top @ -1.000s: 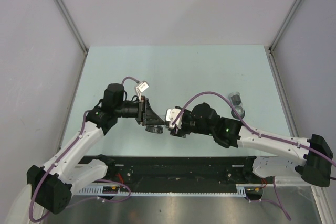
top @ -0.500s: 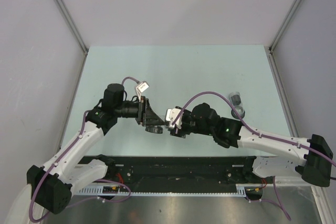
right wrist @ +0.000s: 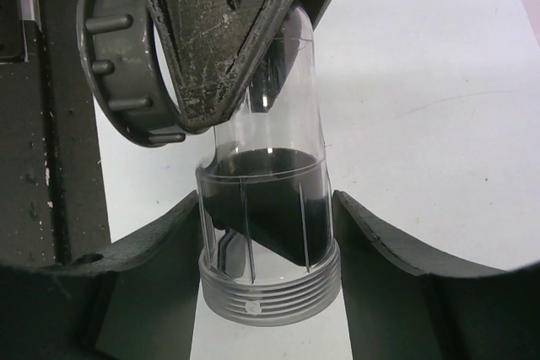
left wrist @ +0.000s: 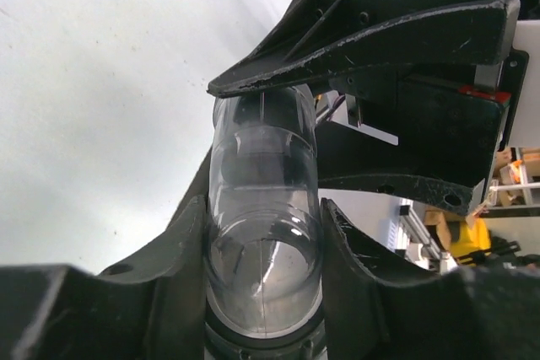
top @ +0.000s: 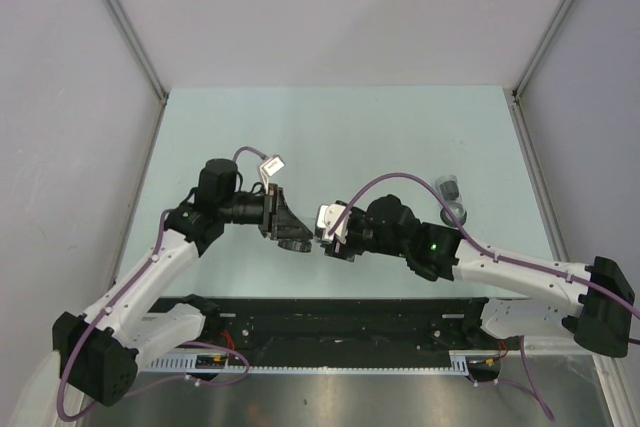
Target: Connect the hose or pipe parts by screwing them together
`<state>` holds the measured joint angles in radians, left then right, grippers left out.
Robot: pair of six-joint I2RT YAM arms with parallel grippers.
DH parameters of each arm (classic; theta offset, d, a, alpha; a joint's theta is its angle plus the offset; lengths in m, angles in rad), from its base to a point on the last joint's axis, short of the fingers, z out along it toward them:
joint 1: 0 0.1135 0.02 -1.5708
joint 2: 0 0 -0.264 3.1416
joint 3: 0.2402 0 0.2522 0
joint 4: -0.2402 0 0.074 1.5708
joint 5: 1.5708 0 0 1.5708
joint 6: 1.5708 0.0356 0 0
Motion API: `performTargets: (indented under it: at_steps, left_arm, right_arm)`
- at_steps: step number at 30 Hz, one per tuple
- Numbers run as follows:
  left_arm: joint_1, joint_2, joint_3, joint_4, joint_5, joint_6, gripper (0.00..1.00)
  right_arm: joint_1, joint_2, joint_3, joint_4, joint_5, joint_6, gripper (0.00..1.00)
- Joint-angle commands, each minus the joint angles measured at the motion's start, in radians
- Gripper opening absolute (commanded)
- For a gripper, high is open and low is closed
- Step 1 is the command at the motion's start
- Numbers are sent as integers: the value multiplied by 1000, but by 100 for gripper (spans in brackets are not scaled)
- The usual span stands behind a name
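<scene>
Left arm has barely shifted. Right claw clamps the clear tube, its length running into the left claw, whose grip I cannot tell.

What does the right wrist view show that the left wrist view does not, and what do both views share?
Only the right wrist view shows the threaded end of the clear tube and the ribbed rim of the grey ring. Only the left wrist view shows a yellow object far behind, at the right edge. Both show the tube between the fingers of the right claw and the left claw, with the pale table behind.
</scene>
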<state>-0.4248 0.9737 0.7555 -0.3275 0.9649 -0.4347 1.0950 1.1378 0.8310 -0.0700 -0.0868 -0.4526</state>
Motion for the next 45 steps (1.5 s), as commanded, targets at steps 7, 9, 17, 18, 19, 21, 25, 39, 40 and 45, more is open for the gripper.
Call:
performTargets:
  at_steps: [7,9,17,18,19,21,25,39,40,45]
  left_arm:
    - [0,19,22,10,55,30,0]
    - [1,28,31,10,34,40,0]
    - [4,97,140,10,-113,146,0]
    - [4,97,142,8,-138,155,0]
    - [6,94,142,8,-159,184,0]
    - [8,82,116,8,-264,208,0]
    - [8,4,59,7,-469,229,0]
    - [8,-150,30,-51,-738,244,0]
    - [8,-145,31,-56,-736,246,0]
    - [8,-145,34,-58,-733,244,0]
  right_arm:
    - [-17,-15,8,61,2,34,30]
    - [-17,-18,10,59,13,43,48]
    - [-76,-108,8,24,-54,280,100]
    - [-87,-130,8,13,-45,298,100]
    - [-124,-139,8,9,-30,313,100]
    - [-188,-159,8,4,2,365,100]
    - [-430,-153,20,-40,188,497,99]
    - [-1066,235,135,-257,190,595,96]
    - [-1070,250,135,-260,179,595,95]
    - [-1070,367,135,-297,168,591,88]
